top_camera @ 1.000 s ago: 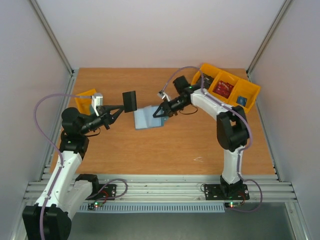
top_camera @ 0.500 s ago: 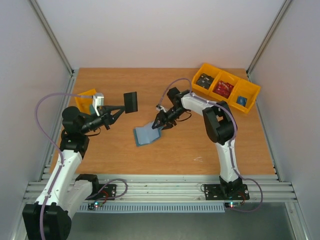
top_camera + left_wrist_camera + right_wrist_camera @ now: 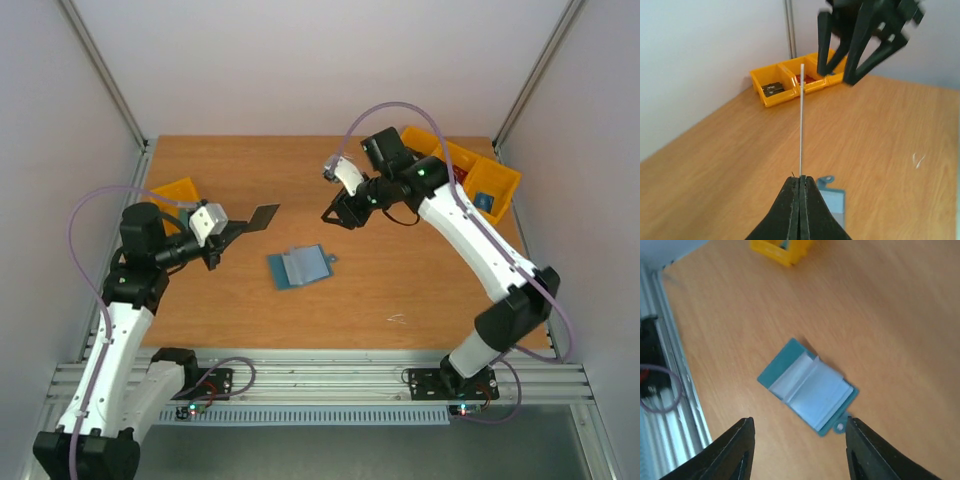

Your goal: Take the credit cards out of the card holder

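The teal card holder (image 3: 298,266) lies open and flat on the wooden table, its pale blue lining up, and nothing holds it. In the right wrist view the card holder (image 3: 808,385) sits below and between the open fingers of my right gripper (image 3: 800,422). My right gripper (image 3: 338,218) hangs above the table, behind and to the right of the holder. My left gripper (image 3: 240,228) is shut on a dark credit card (image 3: 263,216), held in the air left of the holder. The left wrist view shows that card (image 3: 801,120) edge on, rising from my left gripper (image 3: 800,179).
A row of yellow bins (image 3: 486,180) stands at the back right, partly behind the right arm, with red and black items inside. Another yellow bin (image 3: 172,194) sits at the left edge. The bins (image 3: 785,82) also show far off in the left wrist view.
My right gripper has opened, let go of the card holder and risen back to the right. The holder now lies flat on the table. The left arm has tilted its card more upright.
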Controlling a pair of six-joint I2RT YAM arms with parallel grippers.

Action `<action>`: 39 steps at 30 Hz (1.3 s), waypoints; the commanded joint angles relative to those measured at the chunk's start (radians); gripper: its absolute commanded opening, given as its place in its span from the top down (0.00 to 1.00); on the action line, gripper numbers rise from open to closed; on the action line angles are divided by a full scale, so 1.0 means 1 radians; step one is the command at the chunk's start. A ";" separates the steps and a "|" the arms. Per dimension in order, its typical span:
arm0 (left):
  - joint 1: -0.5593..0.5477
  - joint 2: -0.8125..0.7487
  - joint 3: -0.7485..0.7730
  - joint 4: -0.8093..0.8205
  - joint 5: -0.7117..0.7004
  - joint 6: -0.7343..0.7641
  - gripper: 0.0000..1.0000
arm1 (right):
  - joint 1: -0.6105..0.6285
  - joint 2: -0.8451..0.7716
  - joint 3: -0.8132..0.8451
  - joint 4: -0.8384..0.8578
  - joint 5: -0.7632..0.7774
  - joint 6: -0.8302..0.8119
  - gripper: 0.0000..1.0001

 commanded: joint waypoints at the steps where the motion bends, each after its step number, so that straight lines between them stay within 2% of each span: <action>1: -0.025 -0.036 0.043 -0.146 -0.016 0.367 1.00 | 0.124 -0.122 -0.033 0.049 0.075 -0.415 0.49; 4: -0.049 -0.050 0.051 -0.152 -0.044 0.461 1.00 | 0.189 -0.165 -0.044 0.112 0.119 -0.509 0.49; 7: -0.071 -0.069 0.049 -0.153 -0.090 0.583 1.00 | 0.223 -0.189 -0.039 0.176 0.118 -0.518 0.47; 10: -0.094 -0.096 0.026 -0.074 -0.175 0.689 1.00 | 0.220 -0.189 -0.005 0.229 0.119 -0.359 0.38; 13: -0.107 -0.115 -0.005 0.057 -0.286 0.769 1.00 | 0.205 -0.174 0.059 0.194 0.084 -0.231 0.37; 15: -0.111 -0.128 -0.036 0.133 -0.323 0.876 1.00 | 0.192 -0.172 0.082 0.190 0.028 -0.157 0.37; 20: -0.119 -0.151 -0.167 0.426 -0.333 1.231 1.00 | 0.098 -0.090 0.243 0.143 -0.137 0.159 0.34; 25: -0.132 -0.115 -0.242 0.702 -0.316 1.447 1.00 | 0.037 0.042 0.394 0.065 -0.218 0.478 0.40; 28: -0.140 -0.095 -0.261 0.791 -0.303 1.507 1.00 | 0.052 0.096 0.373 0.114 -0.303 0.636 0.46; 31: -0.148 -0.082 -0.273 0.841 -0.292 1.530 1.00 | 0.101 0.134 0.379 0.125 -0.328 0.619 0.45; 35: -0.154 -0.094 -0.277 0.828 -0.268 1.529 1.00 | 0.117 0.174 0.378 0.198 -0.480 0.646 0.41; 39: -0.157 -0.094 -0.275 0.825 -0.277 1.519 1.00 | 0.126 0.190 0.375 0.181 -0.483 0.616 0.42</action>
